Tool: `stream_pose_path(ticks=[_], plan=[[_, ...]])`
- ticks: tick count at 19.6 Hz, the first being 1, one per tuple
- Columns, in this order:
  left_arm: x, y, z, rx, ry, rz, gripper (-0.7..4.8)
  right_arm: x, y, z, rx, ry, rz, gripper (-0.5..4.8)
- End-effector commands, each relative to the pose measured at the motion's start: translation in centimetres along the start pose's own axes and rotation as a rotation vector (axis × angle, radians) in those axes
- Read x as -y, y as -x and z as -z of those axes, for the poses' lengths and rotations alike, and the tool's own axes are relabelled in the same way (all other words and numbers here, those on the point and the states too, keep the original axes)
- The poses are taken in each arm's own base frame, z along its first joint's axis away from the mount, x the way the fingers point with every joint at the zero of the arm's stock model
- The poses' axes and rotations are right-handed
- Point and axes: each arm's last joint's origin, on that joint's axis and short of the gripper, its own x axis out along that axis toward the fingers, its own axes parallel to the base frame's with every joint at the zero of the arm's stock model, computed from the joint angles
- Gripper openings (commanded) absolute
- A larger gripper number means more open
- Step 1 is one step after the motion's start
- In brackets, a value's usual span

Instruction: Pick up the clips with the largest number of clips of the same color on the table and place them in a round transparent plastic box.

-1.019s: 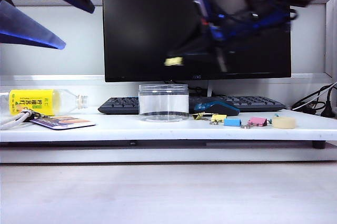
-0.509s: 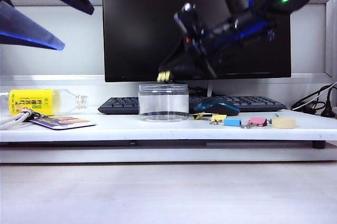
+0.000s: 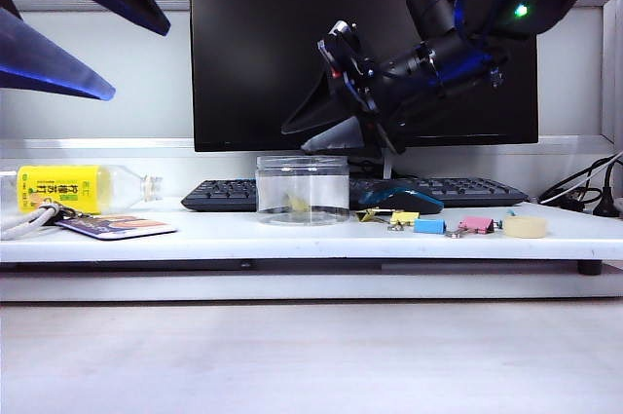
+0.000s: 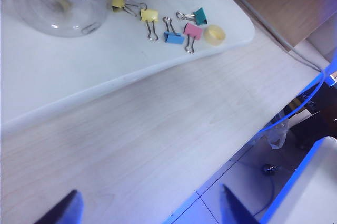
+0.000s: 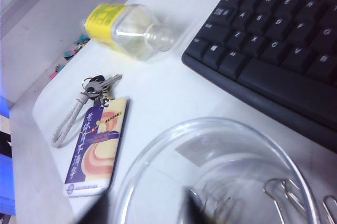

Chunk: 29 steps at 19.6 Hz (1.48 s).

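The round transparent plastic box (image 3: 329, 185) stands in front of the keyboard. A pale-yellow clip (image 3: 297, 203) lies inside it, also seen through its wall (image 4: 64, 5). My right gripper (image 3: 295, 139) hangs just above the box mouth, open with nothing between its fingers; in the right wrist view its gripper (image 5: 145, 213) looks down over the box rim (image 5: 158, 145) and silver wire handles (image 5: 279, 192) inside. Two more yellow clips (image 4: 149, 15) (image 4: 118, 1) lie on the white board beside the box. My left gripper (image 4: 150, 213) is open, high at the left (image 3: 58, 24), away from them.
A blue clip (image 4: 174, 37), pink clip (image 4: 192, 30), teal clip (image 4: 200, 16) and tape roll (image 4: 214, 35) lie right of the yellow ones. A keyboard (image 5: 274, 39) and mouse (image 3: 399, 200) sit behind the box. A yellow-labelled bottle (image 5: 121, 29) and keys with a card (image 5: 97, 145) lie at the left.
My right gripper came down and left over the box with a yellow clip, then opened. The clip now lies inside the box. The left gripper stayed still.
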Motion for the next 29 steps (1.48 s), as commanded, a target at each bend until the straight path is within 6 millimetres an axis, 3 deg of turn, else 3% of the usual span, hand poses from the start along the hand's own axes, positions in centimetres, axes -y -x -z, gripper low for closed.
stream_pose_path(ticks=[1,7,10,14,25,27,29], plan=[[0.1,0.1,-0.2,0.008,-0.01,0.008,3.44,-0.2,0.1,-0.3,0.011,0.016,-0.014,1.71],[0.2,0.1,0.1,-0.027,-0.032,0.054,3.44,-2.1,2.0,-3.5,0.007,0.123,-0.147,1.71],[0.3,0.1,0.1,-0.039,-0.066,0.095,3.44,-3.9,4.3,-4.5,-0.066,0.313,0.085,1.71],[0.4,0.1,0.1,-0.039,-0.096,0.115,3.44,-4.3,5.8,-3.3,-0.242,0.359,0.259,1.71],[0.4,0.1,0.5,-0.089,-0.076,0.149,3.44,-1.0,3.5,0.2,-0.458,0.292,0.352,1.75],[0.4,0.1,0.5,-0.089,-0.076,0.15,3.44,-0.7,3.3,0.4,-0.468,0.287,0.352,2.25],[0.4,0.1,0.5,-0.089,-0.076,0.149,3.44,-0.6,3.2,0.5,-0.474,0.295,0.365,2.41]])
